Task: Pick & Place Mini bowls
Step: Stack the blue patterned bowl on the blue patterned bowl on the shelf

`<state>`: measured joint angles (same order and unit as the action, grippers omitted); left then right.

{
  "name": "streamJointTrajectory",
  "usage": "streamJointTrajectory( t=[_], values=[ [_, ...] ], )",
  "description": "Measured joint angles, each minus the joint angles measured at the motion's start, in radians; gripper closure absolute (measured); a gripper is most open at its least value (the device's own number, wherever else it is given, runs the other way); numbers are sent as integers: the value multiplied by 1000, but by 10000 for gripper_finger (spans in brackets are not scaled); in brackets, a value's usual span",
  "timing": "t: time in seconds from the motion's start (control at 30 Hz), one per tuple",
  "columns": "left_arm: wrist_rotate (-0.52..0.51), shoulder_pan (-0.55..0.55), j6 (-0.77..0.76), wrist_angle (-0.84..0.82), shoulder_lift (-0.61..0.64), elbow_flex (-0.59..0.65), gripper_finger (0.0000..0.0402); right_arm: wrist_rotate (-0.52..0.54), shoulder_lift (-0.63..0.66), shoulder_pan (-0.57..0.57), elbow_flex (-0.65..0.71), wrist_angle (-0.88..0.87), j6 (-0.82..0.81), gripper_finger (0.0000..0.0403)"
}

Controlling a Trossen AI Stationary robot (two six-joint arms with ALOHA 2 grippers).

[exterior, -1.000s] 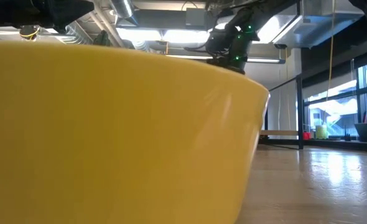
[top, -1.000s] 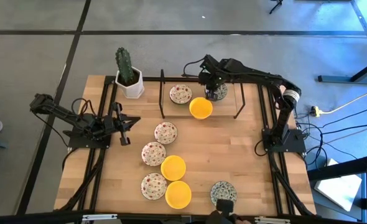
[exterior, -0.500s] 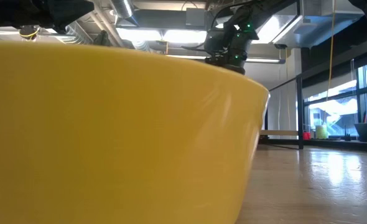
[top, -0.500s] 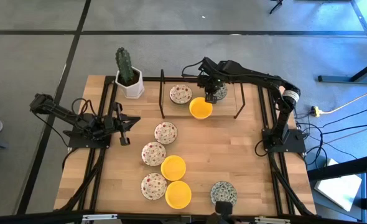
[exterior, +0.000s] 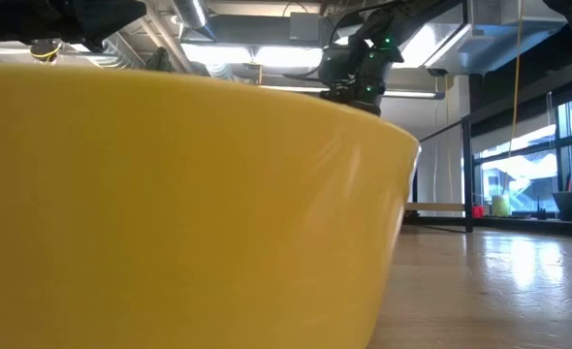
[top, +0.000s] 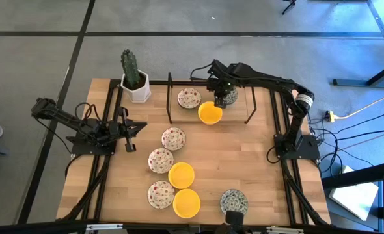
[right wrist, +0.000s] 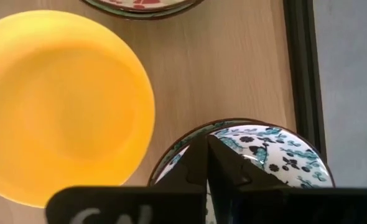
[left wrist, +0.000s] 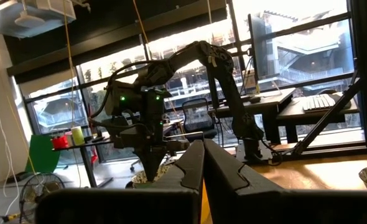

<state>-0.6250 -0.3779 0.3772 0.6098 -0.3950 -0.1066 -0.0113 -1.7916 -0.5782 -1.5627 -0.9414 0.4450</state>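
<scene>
Several mini bowls sit on the wooden table point(top: 244, 156). A white bowl with a green pattern point(top: 230, 96) point(right wrist: 264, 155) rests at the far side beside a yellow bowl point(top: 209, 112) point(right wrist: 59, 106) and a red-speckled bowl point(top: 189, 98). My right gripper point(top: 221, 97) point(right wrist: 206, 146) points steeply down, shut, its tips at the green-patterned bowl's rim on the side toward the yellow bowl. My left gripper point(top: 131, 147) point(left wrist: 203, 149) waits shut at the table's left. Another yellow bowl point(exterior: 170, 194) fills the low view. My right gripper stands with its shut fingertips point(right wrist: 199, 152) right at the green-patterned bowl's rim point(right wrist: 171, 158), coming from above on a slant. The fingers cover the spot, so I cannot tell whether they touch the rim. The bowl rests on a raised wooden shelf.
Black frame bars point(top: 170, 97) point(top: 252, 104) flank the three far bowls. A cactus in a white pot point(top: 135, 81) stands at the far left. More bowls lie down the middle: red-speckled point(top: 173, 138) point(top: 160, 160) point(top: 160, 194), yellow point(top: 181, 174) point(top: 186, 203), green-patterned point(top: 233, 201).
</scene>
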Motion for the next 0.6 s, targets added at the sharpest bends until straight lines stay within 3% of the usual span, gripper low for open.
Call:
streamJointTrajectory(
  t=[0.6],
  values=[
    [-6, 0, 2, 0, 0, 0, 391, 45, -18, 0, -14, 8, 17, 398]
  ],
)
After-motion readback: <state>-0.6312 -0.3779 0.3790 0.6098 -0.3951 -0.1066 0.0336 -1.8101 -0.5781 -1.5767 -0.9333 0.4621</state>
